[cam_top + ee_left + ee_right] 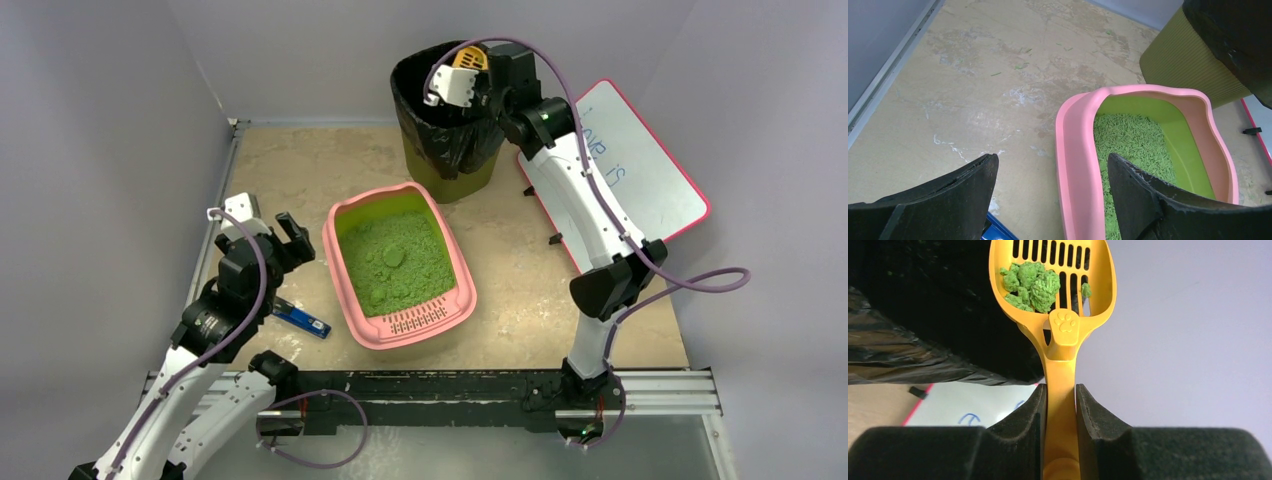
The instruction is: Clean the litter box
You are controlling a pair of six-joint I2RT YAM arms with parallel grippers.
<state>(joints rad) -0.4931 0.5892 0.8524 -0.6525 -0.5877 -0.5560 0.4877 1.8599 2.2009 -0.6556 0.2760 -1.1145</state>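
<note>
Right claw [1061,402] clamped on the scoop [1063,347] handle, loaded head at the bin [440,150] mouth, upper centre. Litter box [420,322] lies mid-frame on the table [560,300], well below. Left claw [293,238], jaws apart, stands nearer, just beside its left wall.

smooth, faintly glossy pink plastic for the litter box [1074,170], filled with rough, matt green pellets of litter [395,262]. glossy yellow moulded plastic for the scoop [1063,335], carrying crumbly green clumps [1033,282]. ribbed matt olive plastic on the bin [1178,65] at the far edge of the table [998,75], lined with a shiny, crinkled black film bag [923,305]. matt, mottled beige top to the table, scuffed and chalky in patches.
</note>
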